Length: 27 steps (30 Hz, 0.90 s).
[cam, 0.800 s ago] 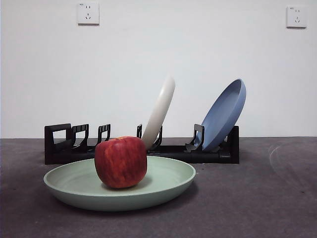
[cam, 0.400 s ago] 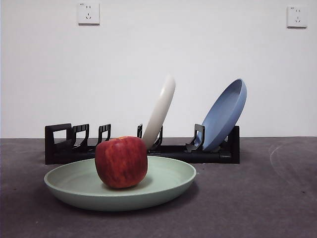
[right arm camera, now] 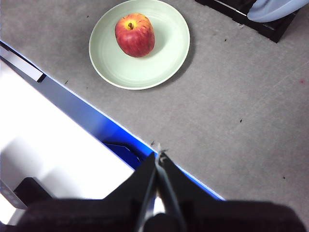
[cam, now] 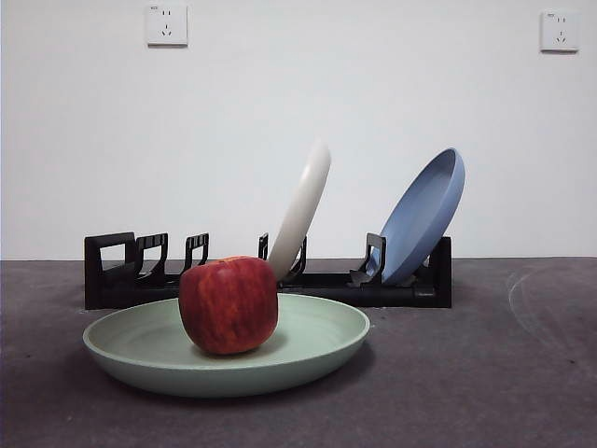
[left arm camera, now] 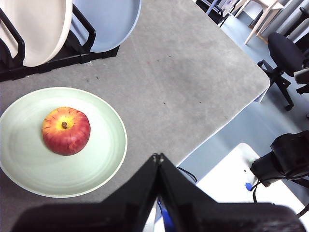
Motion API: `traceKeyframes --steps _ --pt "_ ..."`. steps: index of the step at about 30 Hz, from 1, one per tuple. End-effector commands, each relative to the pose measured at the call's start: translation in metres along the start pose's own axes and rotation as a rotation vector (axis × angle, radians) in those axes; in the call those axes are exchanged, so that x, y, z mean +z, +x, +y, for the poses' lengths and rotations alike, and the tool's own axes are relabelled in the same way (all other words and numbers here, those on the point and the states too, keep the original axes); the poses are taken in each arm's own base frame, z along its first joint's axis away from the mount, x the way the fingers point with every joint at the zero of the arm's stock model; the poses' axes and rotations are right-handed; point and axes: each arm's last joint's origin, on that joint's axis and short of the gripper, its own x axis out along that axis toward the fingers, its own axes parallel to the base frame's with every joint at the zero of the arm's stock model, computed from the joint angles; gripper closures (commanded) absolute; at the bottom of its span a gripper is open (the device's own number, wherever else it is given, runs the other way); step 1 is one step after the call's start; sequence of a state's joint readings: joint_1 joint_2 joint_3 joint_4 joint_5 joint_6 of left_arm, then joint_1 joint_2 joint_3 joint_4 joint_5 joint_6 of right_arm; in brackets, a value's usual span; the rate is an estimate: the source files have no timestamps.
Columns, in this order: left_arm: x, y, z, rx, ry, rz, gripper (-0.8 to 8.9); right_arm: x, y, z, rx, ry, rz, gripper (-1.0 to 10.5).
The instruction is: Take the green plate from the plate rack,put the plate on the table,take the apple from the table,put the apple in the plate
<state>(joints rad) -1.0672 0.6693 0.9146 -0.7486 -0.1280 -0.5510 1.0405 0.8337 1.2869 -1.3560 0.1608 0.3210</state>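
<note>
Since the apple [cam: 229, 305] already sits inside the green plate [cam: 317, 350], left of centre in the lower front view, and the plate lies flat on the table [cam: 485, 373] before the plate rack [cam: 410, 289], you have no step left in hand. Both arms are pulled back over the table's edge: the left gripper [left arm camera: 157, 156] and right gripper [right arm camera: 158, 155] each show jaws pressed together on nothing. Your next move, I judge, calls only for holding clear (the cream-white plate [cam: 303, 207] and blue plate [cam: 424, 215] stand racked).

3 plates [cam: 224, 359], 1 apple [cam: 229, 305], 1 rack [cam: 266, 285], 2 wall sockets [cam: 166, 25], perhaps 2 chairs [left arm camera: 285, 58].
</note>
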Motion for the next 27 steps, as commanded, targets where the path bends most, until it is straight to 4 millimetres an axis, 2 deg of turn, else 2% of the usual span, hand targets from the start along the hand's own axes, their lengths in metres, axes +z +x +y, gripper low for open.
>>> traceKeyframes --steps 1,17,21,23,27 --pt "0.000 0.002 0.000 0.001 -0.005 -0.004 8.18 -0.003 0.002 -0.001 -0.013 -0.013 0.027 9.5" --pt "0.001 0.014 -0.001 0.035 -0.005 0.033 8.18 -0.003 0.002 -0.001 -0.013 -0.013 0.027 9.5" --pt "0.008 0.004 0.012 0.096 0.070 -0.042 8.18 -0.003 0.002 -0.001 -0.014 -0.013 0.027 9.5" --pt "0.012 -0.003 0.020 0.141 0.031 -0.104 8.18 -0.003 0.002 -0.001 -0.013 -0.013 0.027 9.5" --pt "0.019 -0.028 0.041 0.296 -0.066 -0.278 8.18 -0.003 0.002 -0.001 -0.023 -0.013 0.024 9.5"
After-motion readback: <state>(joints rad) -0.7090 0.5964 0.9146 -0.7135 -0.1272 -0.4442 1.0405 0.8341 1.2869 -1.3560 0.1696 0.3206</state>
